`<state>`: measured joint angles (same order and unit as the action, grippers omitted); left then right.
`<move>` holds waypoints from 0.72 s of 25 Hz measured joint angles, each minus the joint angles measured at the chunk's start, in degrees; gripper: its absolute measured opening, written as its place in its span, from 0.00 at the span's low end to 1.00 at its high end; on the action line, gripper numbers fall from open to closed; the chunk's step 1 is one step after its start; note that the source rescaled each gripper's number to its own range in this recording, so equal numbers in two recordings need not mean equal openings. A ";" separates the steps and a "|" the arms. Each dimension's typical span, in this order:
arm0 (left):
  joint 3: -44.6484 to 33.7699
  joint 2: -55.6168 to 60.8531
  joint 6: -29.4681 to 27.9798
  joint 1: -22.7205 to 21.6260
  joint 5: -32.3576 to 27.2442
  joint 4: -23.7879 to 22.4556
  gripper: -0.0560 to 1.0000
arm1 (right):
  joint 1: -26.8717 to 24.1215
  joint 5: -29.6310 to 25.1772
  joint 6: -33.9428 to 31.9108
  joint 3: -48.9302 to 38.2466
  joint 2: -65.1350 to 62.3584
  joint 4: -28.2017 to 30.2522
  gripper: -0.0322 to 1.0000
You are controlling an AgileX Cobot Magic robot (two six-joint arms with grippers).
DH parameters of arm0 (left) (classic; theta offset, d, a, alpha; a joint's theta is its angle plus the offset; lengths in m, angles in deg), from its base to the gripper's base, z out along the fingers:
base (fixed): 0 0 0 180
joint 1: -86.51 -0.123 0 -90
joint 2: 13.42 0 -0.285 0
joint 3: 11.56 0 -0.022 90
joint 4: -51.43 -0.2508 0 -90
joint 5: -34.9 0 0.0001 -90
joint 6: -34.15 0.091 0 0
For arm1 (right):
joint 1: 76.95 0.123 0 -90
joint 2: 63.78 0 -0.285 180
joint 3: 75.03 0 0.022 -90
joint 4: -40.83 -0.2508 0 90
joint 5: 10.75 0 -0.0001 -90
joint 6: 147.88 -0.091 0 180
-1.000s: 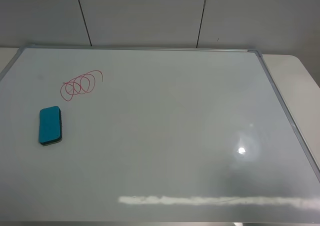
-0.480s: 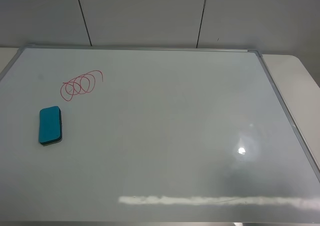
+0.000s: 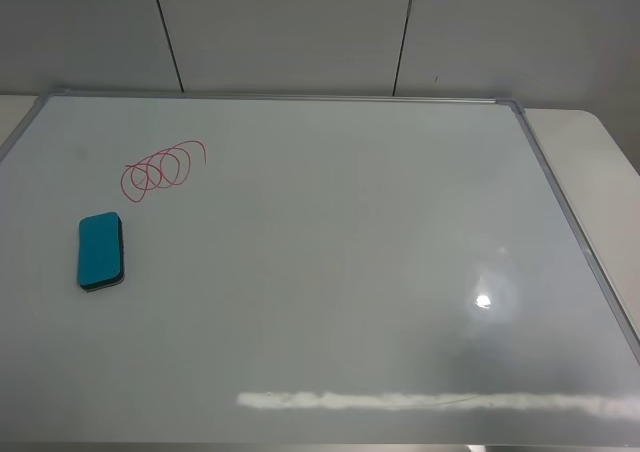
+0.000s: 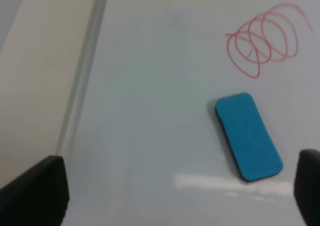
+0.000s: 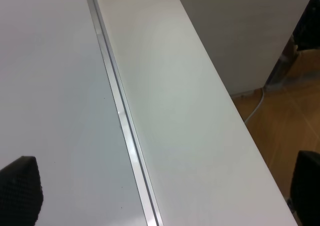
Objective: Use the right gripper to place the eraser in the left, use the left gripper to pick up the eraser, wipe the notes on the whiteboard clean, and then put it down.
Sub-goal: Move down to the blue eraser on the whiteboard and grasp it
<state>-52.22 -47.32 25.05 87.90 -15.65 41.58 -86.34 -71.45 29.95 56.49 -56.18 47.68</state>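
The teal eraser (image 3: 100, 252) lies flat on the left side of the whiteboard (image 3: 340, 262), just nearer than the red looped notes (image 3: 162, 168). Neither gripper shows in the exterior high view. In the left wrist view my left gripper (image 4: 172, 196) hovers above the board, its fingertips (image 4: 37, 191) wide apart and open, with nothing between them. The eraser (image 4: 247, 136) and notes (image 4: 265, 41) lie ahead of it, apart from the fingers. My right gripper (image 5: 164, 191) is open and holds nothing, over the board's silver frame (image 5: 125, 131).
The board covers most of a pale table (image 3: 590, 162), with a strip of bare table (image 5: 185, 111) beyond the right frame edge. Past that edge the wooden floor (image 5: 280, 116) and a cable show. A grey panelled wall (image 3: 300, 32) stands behind.
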 joint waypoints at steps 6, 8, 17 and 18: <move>7.22 -20.51 0.33 0.00 0.25 1.26 0.80 | 0.00 0.00 0.00 0.00 0.00 0.00 1.00; 8.89 -25.70 0.51 0.00 0.25 2.43 0.80 | 0.00 0.00 0.00 0.00 0.00 0.00 1.00; 15.94 -43.89 0.51 0.00 0.38 5.10 0.80 | 0.00 0.00 0.00 0.00 0.00 0.00 1.00; 16.38 -45.06 0.51 0.00 0.43 5.70 0.80 | 0.00 0.00 0.00 0.00 0.00 0.00 1.00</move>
<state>-35.84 -92.39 25.57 87.90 -15.22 47.28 -86.34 -71.45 29.95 56.49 -56.18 47.68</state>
